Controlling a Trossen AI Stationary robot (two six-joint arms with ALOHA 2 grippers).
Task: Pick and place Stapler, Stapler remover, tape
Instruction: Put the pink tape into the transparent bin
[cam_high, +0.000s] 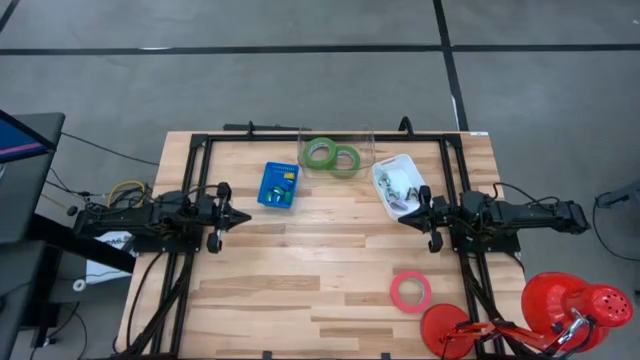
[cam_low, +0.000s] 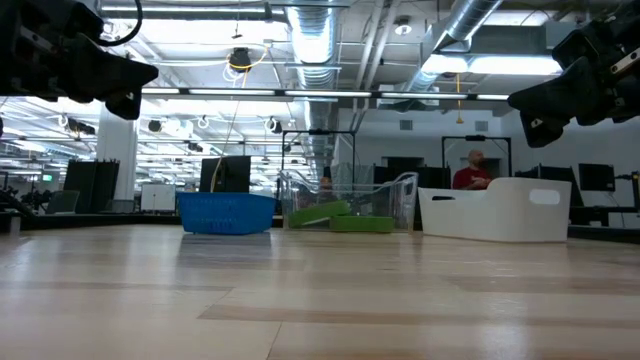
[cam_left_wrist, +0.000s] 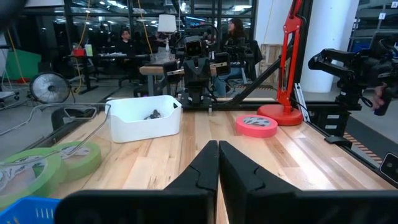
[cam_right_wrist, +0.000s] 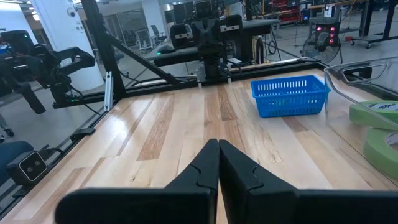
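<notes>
Two green tape rolls (cam_high: 331, 156) lie flat inside a clear container at the table's far edge; they also show in the left wrist view (cam_left_wrist: 46, 165). A pinkish-red tape roll (cam_high: 410, 291) lies flat on the wood toward the near right, also in the left wrist view (cam_left_wrist: 256, 125). Small items sit in a blue basket (cam_high: 279, 184) and a white bin (cam_high: 397, 184); which is the stapler or the remover I cannot tell. My left gripper (cam_high: 243, 215) hovers shut at the left side, my right gripper (cam_high: 403, 219) shut at the right, beside the white bin.
The clear container (cam_high: 337, 150) stands at the far edge between the blue basket and the white bin. A red lamp (cam_high: 560, 310) stands at the near right corner. Bare wood lies between the two grippers. People sit in the room beyond the table.
</notes>
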